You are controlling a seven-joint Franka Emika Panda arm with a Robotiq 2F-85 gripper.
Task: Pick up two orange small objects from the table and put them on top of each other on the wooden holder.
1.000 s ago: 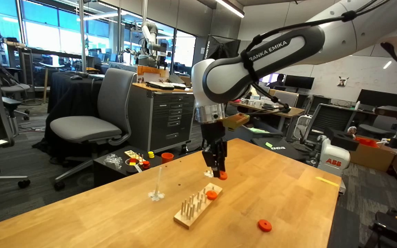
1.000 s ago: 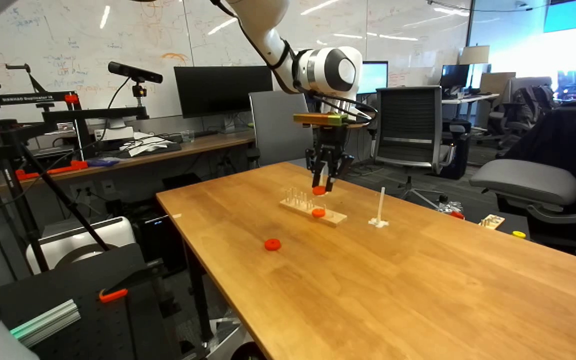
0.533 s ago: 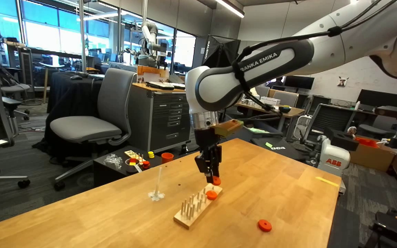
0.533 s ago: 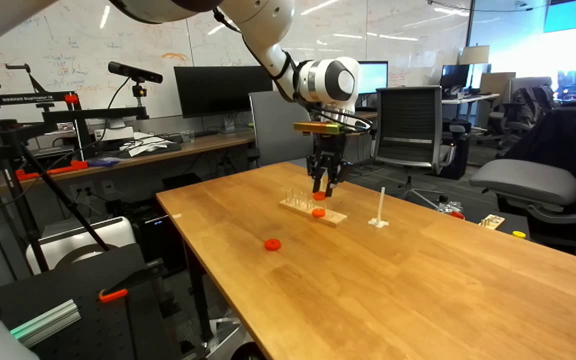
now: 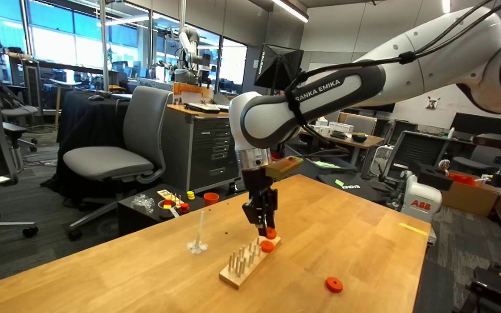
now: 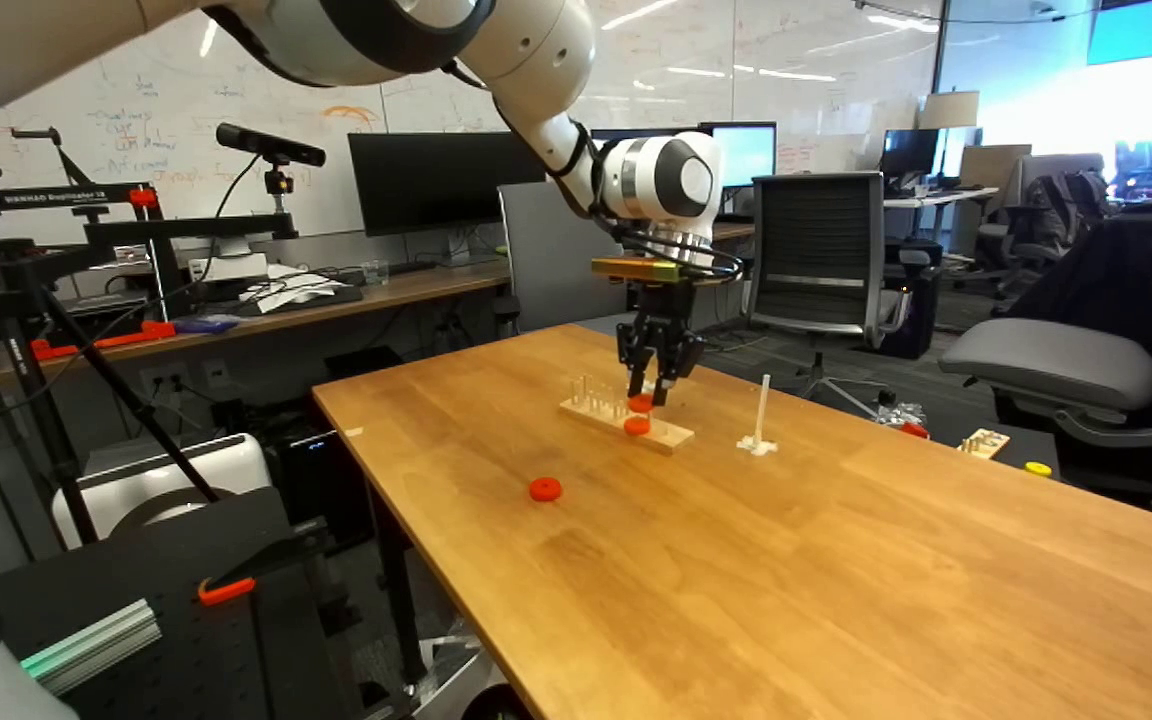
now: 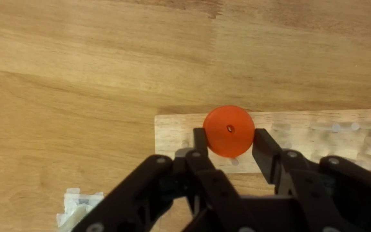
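In the wrist view the upper orange piece (image 7: 221,136) hides the lower orange piece (image 5: 267,246); the right edge cuts off the wooden holder (image 7: 169,132), the bottom edge the claw (image 7: 230,138). Both exterior views crop the worktop (image 5: 363,243).

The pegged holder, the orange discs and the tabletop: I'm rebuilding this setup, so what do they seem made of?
Pegged holder: likely unvarnished wood; pale, matte, faintly grained.
Orange discs: probably plastic with a satin finish; even colour, no visible grain, though painted wood is possible.
Tabletop: wood, solid or veneered, perhaps sealed; grain and a jagged joint show in the wrist view.
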